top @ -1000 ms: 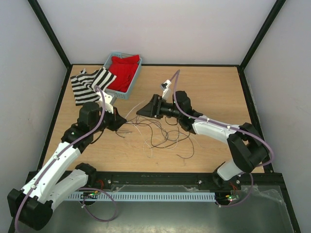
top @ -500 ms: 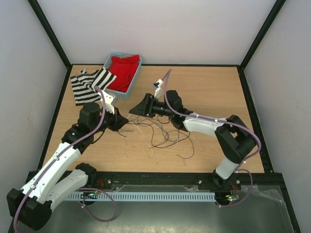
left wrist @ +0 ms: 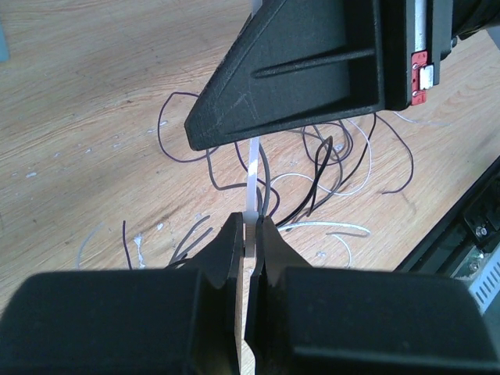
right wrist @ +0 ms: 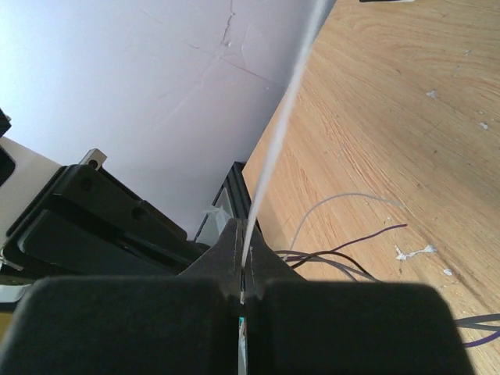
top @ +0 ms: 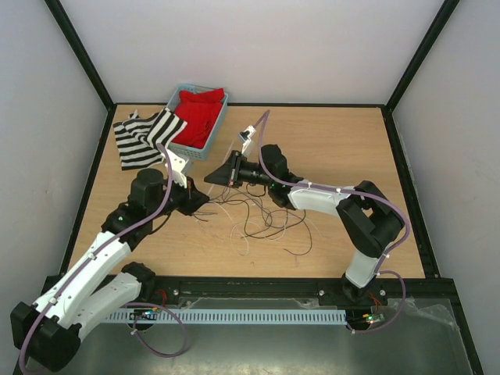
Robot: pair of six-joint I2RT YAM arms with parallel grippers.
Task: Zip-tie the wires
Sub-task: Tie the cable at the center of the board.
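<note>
Two claws work over one white zip tie (left wrist: 251, 176) and a loose tangle of wires (top: 266, 219), black and pale, too snarled to count. The left claw (left wrist: 250, 225) is pinched fully shut on the zip tie, which rises from its tips and passes behind the right claw (right wrist: 242, 238). That claw is also clamped tight on a thin white strip. The wires lie on the surface (top: 351, 148), just beside the left claw and beneath the right one.

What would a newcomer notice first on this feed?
Both grippers meet left of centre on the table, the left gripper and right gripper each pinching one white zip tie. Beneath them sprawls a loose tangle of wires; a blue basket of red cloth sits at the back, left of centre.
</note>
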